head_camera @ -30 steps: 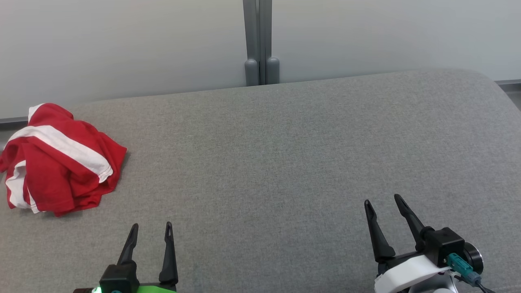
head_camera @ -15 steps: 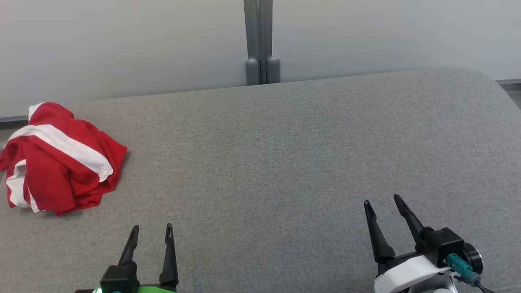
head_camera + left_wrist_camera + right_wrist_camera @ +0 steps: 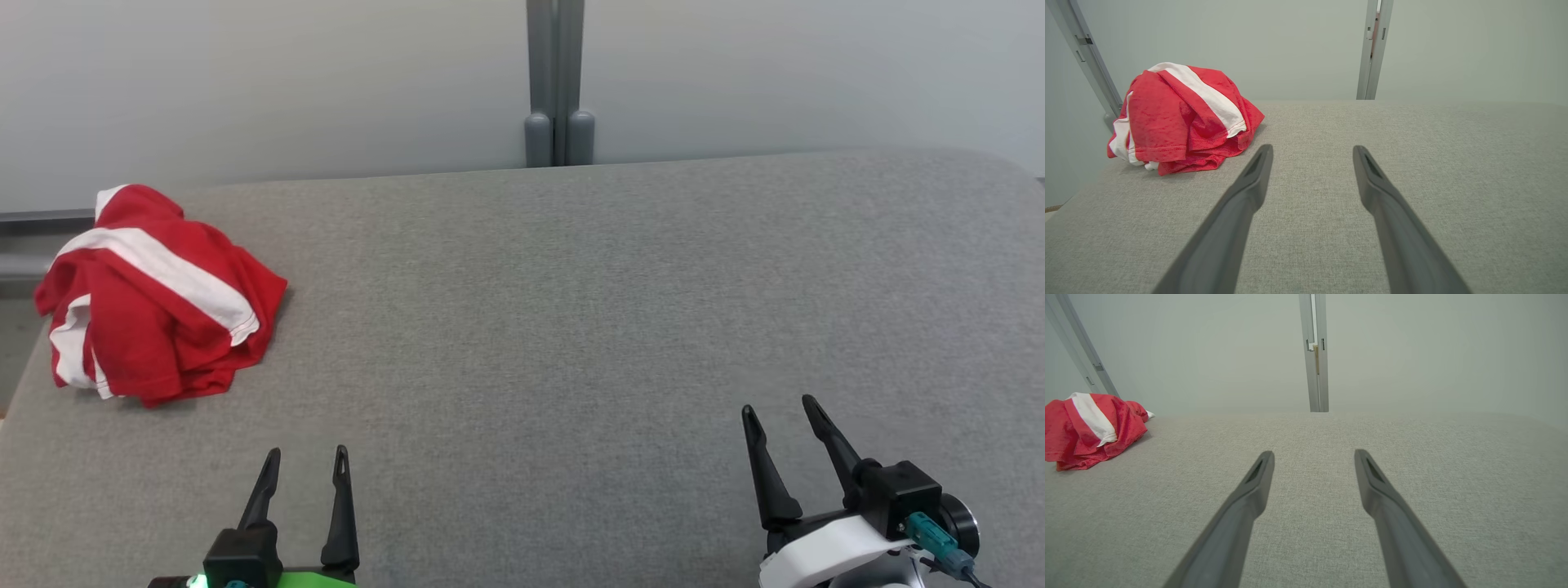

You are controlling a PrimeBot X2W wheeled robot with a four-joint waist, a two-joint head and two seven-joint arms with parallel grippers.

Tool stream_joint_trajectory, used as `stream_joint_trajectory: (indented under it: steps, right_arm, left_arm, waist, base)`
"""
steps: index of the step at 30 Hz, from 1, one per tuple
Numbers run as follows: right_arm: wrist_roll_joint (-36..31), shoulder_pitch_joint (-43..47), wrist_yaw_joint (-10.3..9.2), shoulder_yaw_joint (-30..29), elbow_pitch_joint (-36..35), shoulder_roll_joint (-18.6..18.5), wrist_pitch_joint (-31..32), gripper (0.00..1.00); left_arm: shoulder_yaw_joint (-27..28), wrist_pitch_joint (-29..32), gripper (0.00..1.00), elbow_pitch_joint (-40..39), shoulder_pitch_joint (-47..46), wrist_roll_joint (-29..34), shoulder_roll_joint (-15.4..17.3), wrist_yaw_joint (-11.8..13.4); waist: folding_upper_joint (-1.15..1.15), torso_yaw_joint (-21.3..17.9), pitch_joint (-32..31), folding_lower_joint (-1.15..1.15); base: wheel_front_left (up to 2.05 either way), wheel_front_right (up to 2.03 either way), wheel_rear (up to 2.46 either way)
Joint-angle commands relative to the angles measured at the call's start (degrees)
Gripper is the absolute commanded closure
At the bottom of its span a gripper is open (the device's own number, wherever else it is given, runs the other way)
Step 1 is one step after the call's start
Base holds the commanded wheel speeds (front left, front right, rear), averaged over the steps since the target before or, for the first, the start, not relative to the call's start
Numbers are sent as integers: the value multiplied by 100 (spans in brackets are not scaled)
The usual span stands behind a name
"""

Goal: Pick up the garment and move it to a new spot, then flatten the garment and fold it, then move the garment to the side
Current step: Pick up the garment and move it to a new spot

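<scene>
Crumpled garment at the far left, both grippers parted and empty.

The red-and-white garment (image 3: 155, 298) sits bunched on the grey padded surface (image 3: 571, 310), close to its left edge and back rim. The left gripper (image 3: 307, 451) is the nearer one, the right gripper (image 3: 777, 403) is well apart, and neither holds anything. The pick-up looks best made by the left arm, pinching a top fold and lifting clear before carrying it rightwards. The wide bare middle offers room to spread it, while the left edge is where cloth could slip off.
</scene>
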Motion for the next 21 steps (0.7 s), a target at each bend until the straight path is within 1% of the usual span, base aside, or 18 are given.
stream_joint_trajectory:
  steps: [1, 8, 12, 16, 21]
  right_arm:
    - [25, 22, 0, 5, 2, -13, -18, 0]
    - [101, -23, 0, 26, -11, -14, -18, 0]
    - [149, -51, 0, 60, -1, -14, -18, 0]
    - [166, -79, 0, 89, 9, -16, -18, 0]
    - [171, -86, 0, 114, 33, -16, -18, 0]
  left_arm:
    - [31, -4, 0, -6, -52, 33, 37, -1]
    - [171, -4, 0, 10, -89, 134, 51, -26]
    - [230, -4, 0, 6, -99, 174, 50, -65]
    - [257, -4, 0, -4, -96, 214, 46, -85]
    - [294, -4, 0, -1, -90, 205, 42, -102]
  waist:
    - [0, 308, 6, 0]
    - [0, 1233, -9, 0]
    - [0, 1675, -10, 0]
    - [0, 1995, 2, 0]
    - [0, 2236, 6, 0]
  base:
    - [0, 0, 0]
    - [0, 0, 0]
    - [0, 0, 0]
    - [0, 0, 0]
    - [0, 0, 0]
